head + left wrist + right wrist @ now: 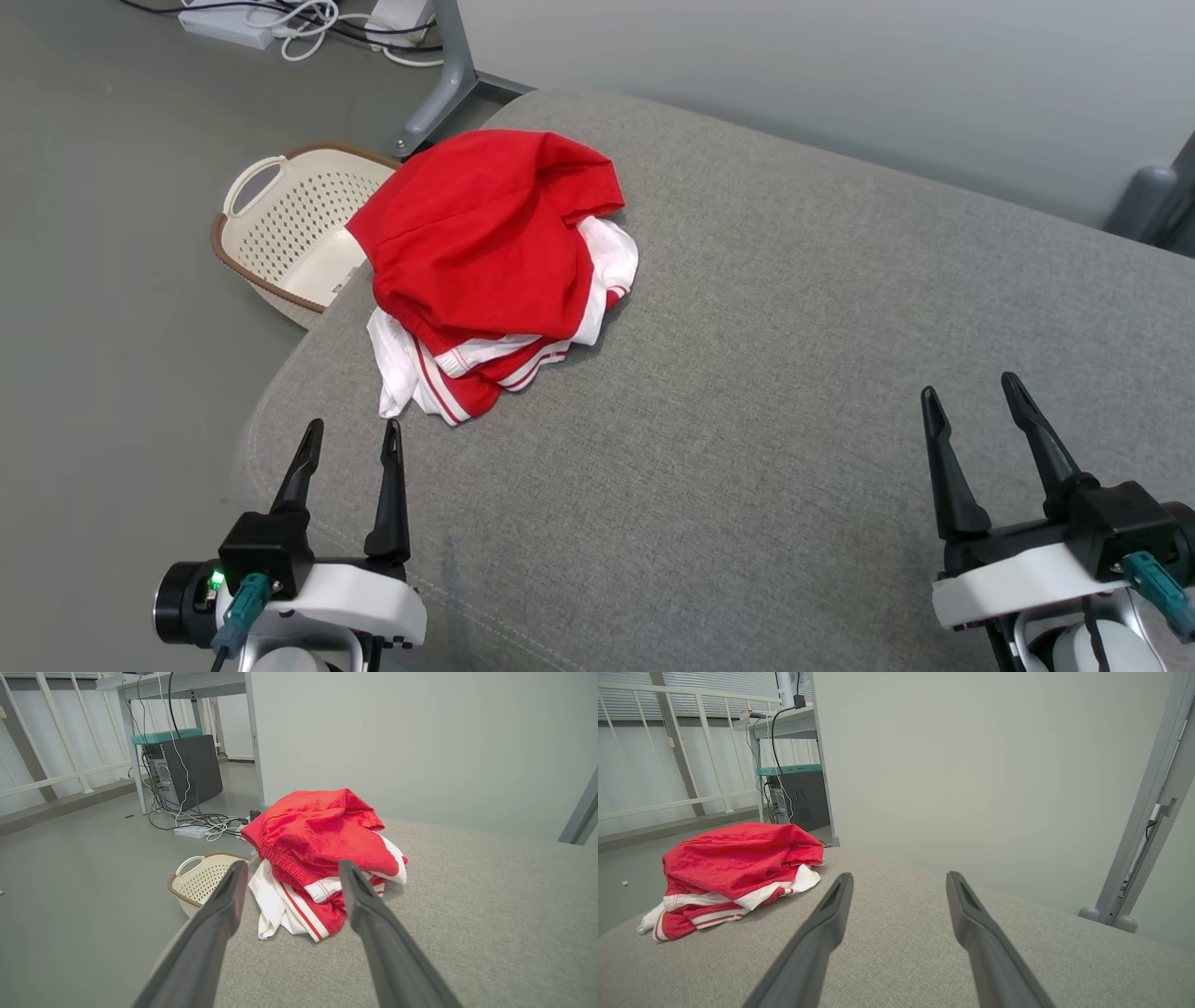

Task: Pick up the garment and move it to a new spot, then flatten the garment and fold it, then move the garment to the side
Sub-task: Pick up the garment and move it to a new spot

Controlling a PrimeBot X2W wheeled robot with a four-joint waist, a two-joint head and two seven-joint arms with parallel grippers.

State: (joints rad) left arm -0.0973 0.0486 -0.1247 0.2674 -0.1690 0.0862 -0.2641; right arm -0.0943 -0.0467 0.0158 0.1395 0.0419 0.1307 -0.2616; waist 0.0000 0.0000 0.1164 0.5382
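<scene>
Found the garment (485, 252), red with white striped trim, heaped in loose layers on the grey padded bench (747, 420), at the corner just beside the basket (280, 233). Found the left tool (353, 429) spread to full width and empty, poised over the bench edge on the basket side, short of the garment and not touching it. Found the right tool (969, 387) likewise spread wide and empty, well apart from the basket, over the opposite side of the bench.

Hazards, judged from the present layout:
- Risk of pinching only the top red layer and leaving the white layers beneath to trail or unfurl in the lift. Cause: loose stacking, no single obvious grip point.
- Risk of nudging the heap off the corner and down into the basket. Cause: position at the very edge nearest the basket.
- Risk of snagging the bench upholstery with a fingertip. Cause: a low approach into soft fabric.
- Cannot tell whether one piece or two in the heap; possible partial pick.

Writing and marks: none legible on garment, basket, bench or either tool. No brand or label made out.
</scene>
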